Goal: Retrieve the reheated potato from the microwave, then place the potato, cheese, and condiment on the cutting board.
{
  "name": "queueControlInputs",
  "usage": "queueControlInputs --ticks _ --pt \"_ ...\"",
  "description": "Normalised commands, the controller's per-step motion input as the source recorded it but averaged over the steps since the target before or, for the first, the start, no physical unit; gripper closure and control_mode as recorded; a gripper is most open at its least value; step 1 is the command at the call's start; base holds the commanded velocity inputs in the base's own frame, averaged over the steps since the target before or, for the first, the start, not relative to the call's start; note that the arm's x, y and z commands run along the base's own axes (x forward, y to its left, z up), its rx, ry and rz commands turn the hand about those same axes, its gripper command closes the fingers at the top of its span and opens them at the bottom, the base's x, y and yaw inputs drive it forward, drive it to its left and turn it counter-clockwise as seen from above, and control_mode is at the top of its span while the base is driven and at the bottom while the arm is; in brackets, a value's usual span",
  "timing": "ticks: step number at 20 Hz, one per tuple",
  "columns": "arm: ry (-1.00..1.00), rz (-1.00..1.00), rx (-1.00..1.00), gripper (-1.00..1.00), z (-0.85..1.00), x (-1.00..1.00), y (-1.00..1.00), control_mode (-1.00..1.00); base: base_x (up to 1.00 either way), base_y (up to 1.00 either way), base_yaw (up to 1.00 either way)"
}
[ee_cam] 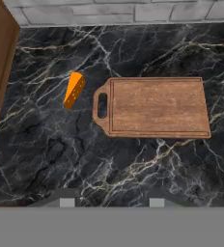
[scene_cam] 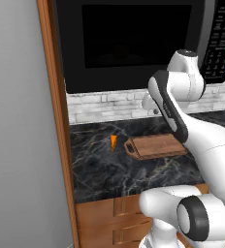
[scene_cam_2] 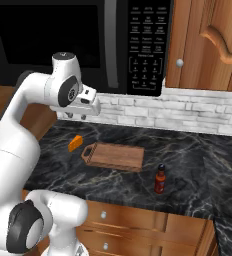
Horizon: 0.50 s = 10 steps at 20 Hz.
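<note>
A: What is showing right now?

B: A simulated kitchen. The microwave (scene_cam_2: 78,45) is filling the top of the right base view, and its dark glass door is looking closed, with the long grey handle beside the keypad. The potato is not visible; I judge it is sitting behind that dark glass.

A: And the counter?

B: The cutting board (ee_cam: 155,107) is lying in the centre of the hand view on the black marble counter (ee_cam: 46,159), with nothing on it. The cheese (ee_cam: 74,90) is resting just beside the board's handle end, toward the left of the frame, apart from it. The condiment (scene_cam_2: 160,179) is standing upright at lower right of the right base view, near the board's other end.

A: Where is the claw?

B: The gripper (scene_cam_2: 77,116) is hanging at centre left of the right base view, above the counter and below the microwave, pointing downward. Nothing is between its fingers as far as I can see, but whether they are spread or closed I cannot tell.

A: Which step is in hand?

B: I judge it is the first one, fetching the potato. The next move is calling for the hand to rise to the door handle and pull.
</note>
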Motion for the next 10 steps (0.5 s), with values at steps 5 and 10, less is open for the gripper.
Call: queueControlInputs --ticks 5,10 --pt "-0.12 0.0 0.0 -1.0 0.0 -0.12 0.0 -1.0 0.0 0.0 0.0" --pt "-0.4 0.0 -0.04 -1.0 0.34 -0.13 -0.32 -1.0 0.0 0.0 0.0"
